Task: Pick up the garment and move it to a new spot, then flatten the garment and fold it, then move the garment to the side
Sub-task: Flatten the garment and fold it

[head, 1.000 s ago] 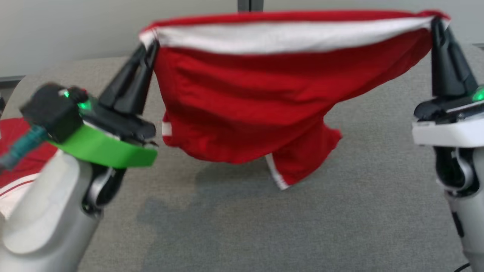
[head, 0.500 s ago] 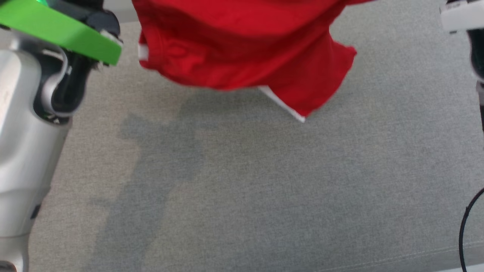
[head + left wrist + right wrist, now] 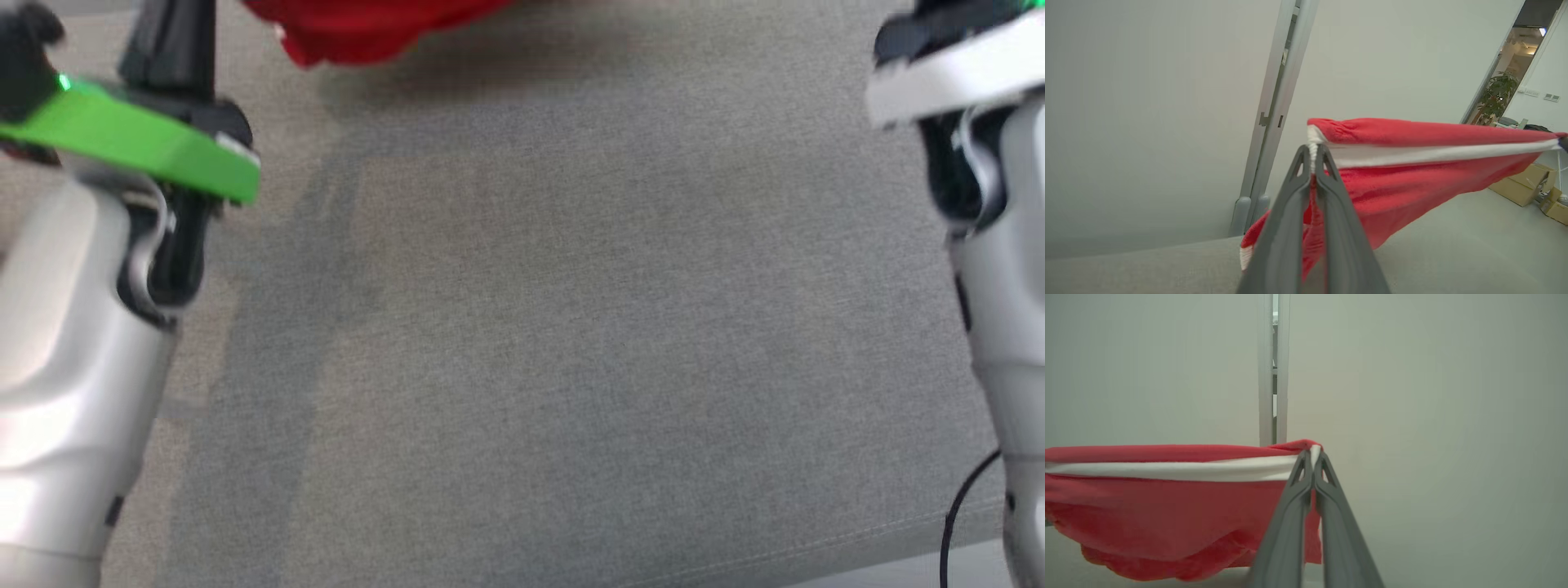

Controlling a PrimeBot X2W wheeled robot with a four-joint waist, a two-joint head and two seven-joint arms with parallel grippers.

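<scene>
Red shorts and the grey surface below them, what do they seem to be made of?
Red shorts: soft knit fabric, matte and slightly fuzzy, sagging in loose folds; possibly jersey or fleece. White side stripe: looks flat and smooth, with gathered puckers near one end. Grey surface: woven, upholstery-like cloth, matte, with a fine heathered weave and a stitched seam line near the front edge.

left gripper (image 3: 1313, 150): garment (image 3: 1412, 179) runs off to its right
right gripper (image 3: 1313, 454): garment runs off to its left
garment: between the 2 grippers, 1 stripe end in each, the rest hanging below
table (image 3: 571, 327): under both grippers and garment
post (image 3: 1273, 375): behind the garment, past the right gripper's tips
</scene>
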